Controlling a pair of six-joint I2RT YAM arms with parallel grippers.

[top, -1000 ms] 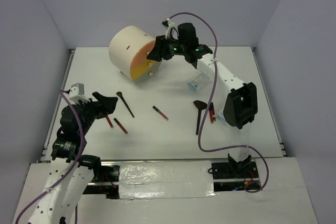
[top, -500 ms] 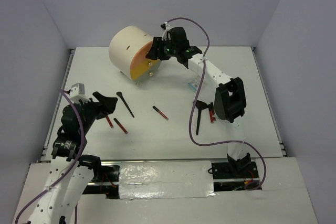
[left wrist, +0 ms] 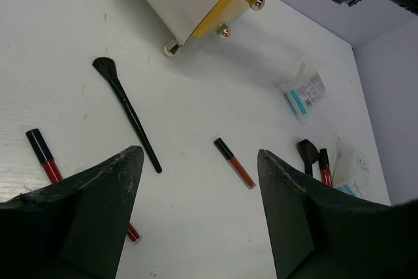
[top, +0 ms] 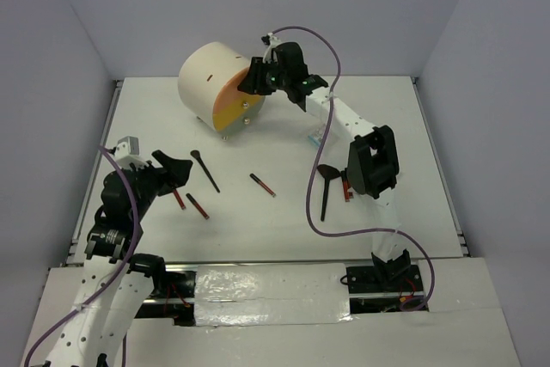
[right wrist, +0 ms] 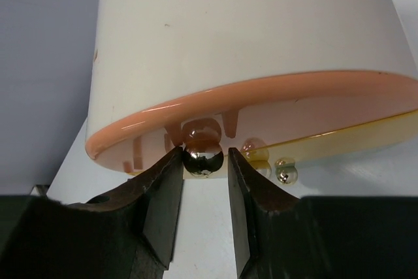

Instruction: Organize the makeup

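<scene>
Right gripper [top: 256, 83] is at the front face of the cream chest [top: 210, 75], which stands upright at the back of the table [top: 275, 238]. In the wrist view its fingers [right wrist: 163, 207] bracket a shiny round knob [right wrist: 200, 158] on the orange drawer front [right wrist: 313, 112]. One finger appears to touch the knob and the other shows at most a sliver of gap (cannot tell whether the knob is actually pinched). Left gripper [top: 172, 169] hangs over the left part of the table, jaws spread wide, nothing between them. The makeup lies loose on the table, well apart from the chest. A slim black brush [top: 205, 170] is just right of the left gripper. The first red-and-black stick [top: 179, 198] is partly under that gripper, and the second stick [top: 198, 206] is near it. The third stick [top: 263, 184] is near the table's middle. The fan-headed brush [top: 324, 188] lies right of centre, head toward the back. The fourth stick [top: 346, 186] is just beside it, partly hidden by the right arm. One clear packet [left wrist: 304, 93] with white-blue contents sits between the chest and the fan-headed brush. A second packet [left wrist: 349, 164] lies just past the fourth stick, toward the right side.
</scene>
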